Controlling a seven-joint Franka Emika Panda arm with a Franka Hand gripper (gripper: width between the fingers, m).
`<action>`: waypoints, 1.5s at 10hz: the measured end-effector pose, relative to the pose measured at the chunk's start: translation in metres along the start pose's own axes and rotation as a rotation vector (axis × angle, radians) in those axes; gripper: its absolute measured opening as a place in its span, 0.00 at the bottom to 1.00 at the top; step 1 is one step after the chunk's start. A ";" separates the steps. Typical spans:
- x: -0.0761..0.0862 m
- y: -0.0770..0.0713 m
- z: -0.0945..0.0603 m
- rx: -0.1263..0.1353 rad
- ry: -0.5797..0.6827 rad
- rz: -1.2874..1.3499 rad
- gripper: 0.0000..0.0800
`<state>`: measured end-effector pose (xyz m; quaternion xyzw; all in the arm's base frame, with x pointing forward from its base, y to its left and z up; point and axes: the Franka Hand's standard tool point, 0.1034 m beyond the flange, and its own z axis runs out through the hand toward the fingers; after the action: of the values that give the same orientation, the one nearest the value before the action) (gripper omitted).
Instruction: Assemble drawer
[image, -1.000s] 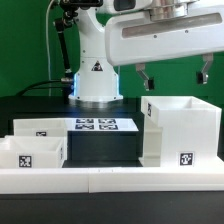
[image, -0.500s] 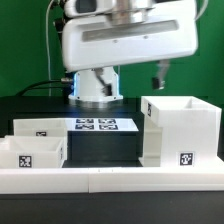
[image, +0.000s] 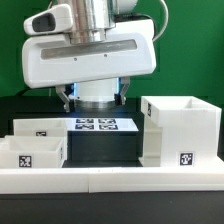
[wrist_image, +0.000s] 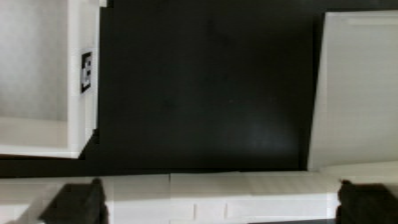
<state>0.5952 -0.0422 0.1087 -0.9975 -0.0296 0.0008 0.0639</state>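
The drawer casing (image: 180, 130), a white open cube with a tag on its front, stands at the exterior view's right. Two shallow white trays (image: 35, 128) (image: 30, 152) sit at the left, each with a tag. My gripper (image: 96, 95) hangs open and empty above the dark gap between them, touching nothing. In the wrist view the gripper (wrist_image: 219, 200) has its fingertips (wrist_image: 75, 200) wide apart over the border wall. One white part with a tag (wrist_image: 45, 80) and another white part (wrist_image: 361, 90) flank the gap; I cannot tell which is which.
The marker board (image: 105, 125) lies flat behind the gap, in front of the robot base. A long low white border wall (image: 110, 178) runs along the front and shows in the wrist view (wrist_image: 222, 195).
My gripper has swung from above the casing toward the exterior view's left and come lower. It now hangs over the gap between trays and casing. The parts have not moved.
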 end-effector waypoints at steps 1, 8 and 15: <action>0.000 0.001 0.000 0.000 0.000 0.001 0.81; -0.023 0.050 0.036 -0.080 0.025 -0.008 0.81; -0.031 0.065 0.061 -0.102 0.030 -0.021 0.81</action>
<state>0.5680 -0.1003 0.0396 -0.9990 -0.0393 -0.0165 0.0132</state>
